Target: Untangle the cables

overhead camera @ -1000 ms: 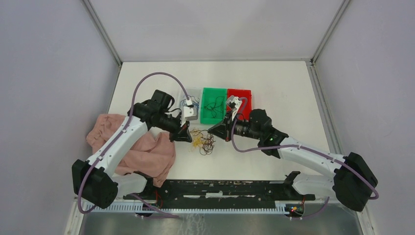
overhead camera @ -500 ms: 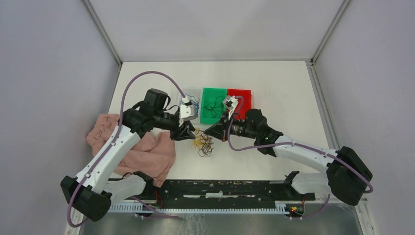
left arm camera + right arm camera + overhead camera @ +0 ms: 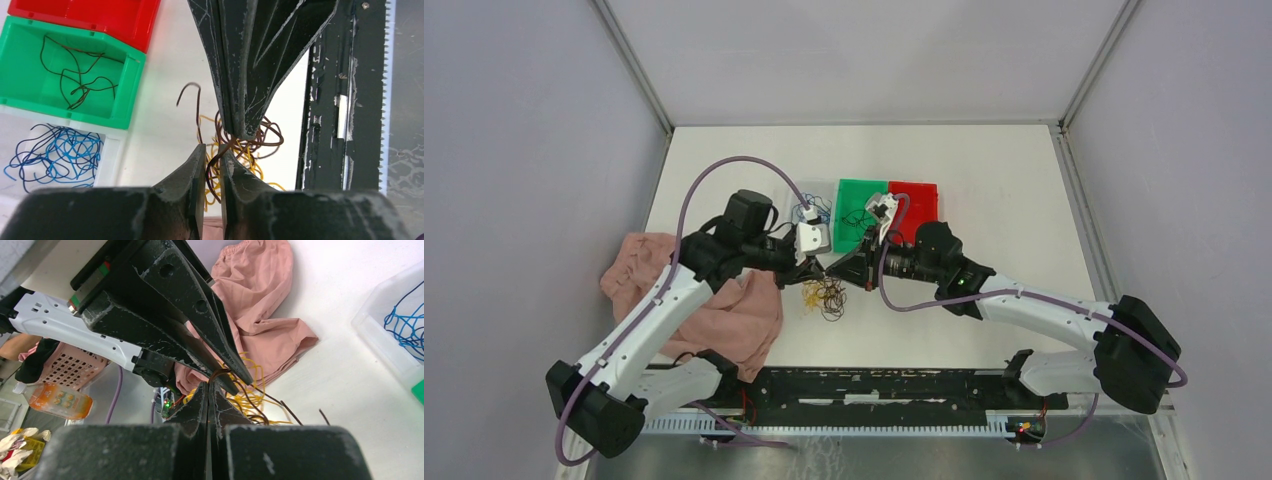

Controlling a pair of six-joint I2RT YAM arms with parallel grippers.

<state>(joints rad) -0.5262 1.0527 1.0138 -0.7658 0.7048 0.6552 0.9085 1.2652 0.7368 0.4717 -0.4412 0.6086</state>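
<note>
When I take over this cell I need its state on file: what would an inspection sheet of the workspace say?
Surface: white table.
Job's things: tangle of yellow and brown wires hanging from the grippers; dark wires in the green bin; blue wires in the clear bin; red bin, nothing seen in its visible part.
Clutter: pink cloth under the left arm.
Grippers: left gripper narrowly open, a brown wire between its fingers; right gripper shut, seemingly on that wire.
Cables: purple arm cables loop free.
Surroundings: grey walls; black rail at the near edge.
</note>
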